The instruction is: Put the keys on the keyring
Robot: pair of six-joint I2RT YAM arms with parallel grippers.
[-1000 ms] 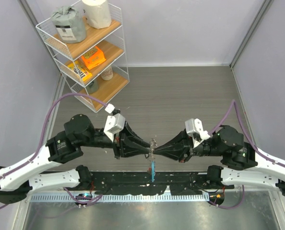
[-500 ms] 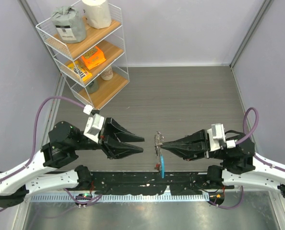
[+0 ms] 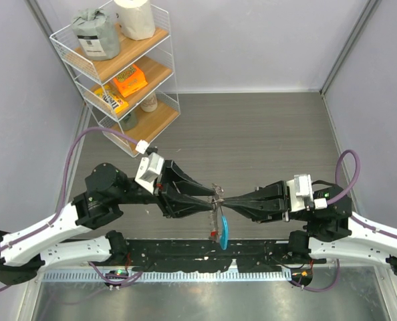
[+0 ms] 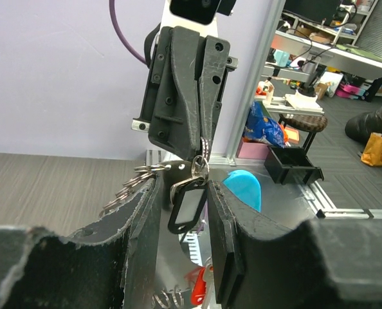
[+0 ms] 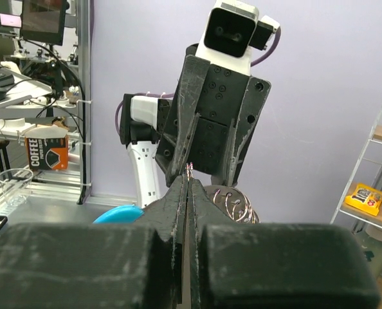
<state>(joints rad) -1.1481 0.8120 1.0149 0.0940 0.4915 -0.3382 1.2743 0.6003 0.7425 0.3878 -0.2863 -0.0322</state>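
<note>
Blue tag (image 3: 224, 229): hangs lowest in the overhead view, bottom centre of the frame, just above the black base rail.
Red tag (image 3: 214, 235): small, just left of the blue tag, dangling at about the same height.
Left gripper (image 3: 213, 200): reaches in from the left of the frame. Its fingers are spread, one on either side of a black tag (image 4: 186, 209), and I see a gap on both sides.
Right gripper (image 3: 229, 200): comes in from the right, tip to tip with the left one. Its fingers are pressed together, pinching the thin metal of the keyring (image 4: 200, 166).
Keyring: held up off the table at centre frame, between the two arms, with the tags hanging below it.
Metal loops on the key holder: a silvery toothed fan just left of the ring in the left wrist view. Whether they are threaded on it, I cannot tell.
Table (image 3: 265, 134): grey wood-grain surface beyond the arms.
Wire rack (image 3: 152, 124): white, upper left corner, three wooden shelves holding packets and rolls.
</note>
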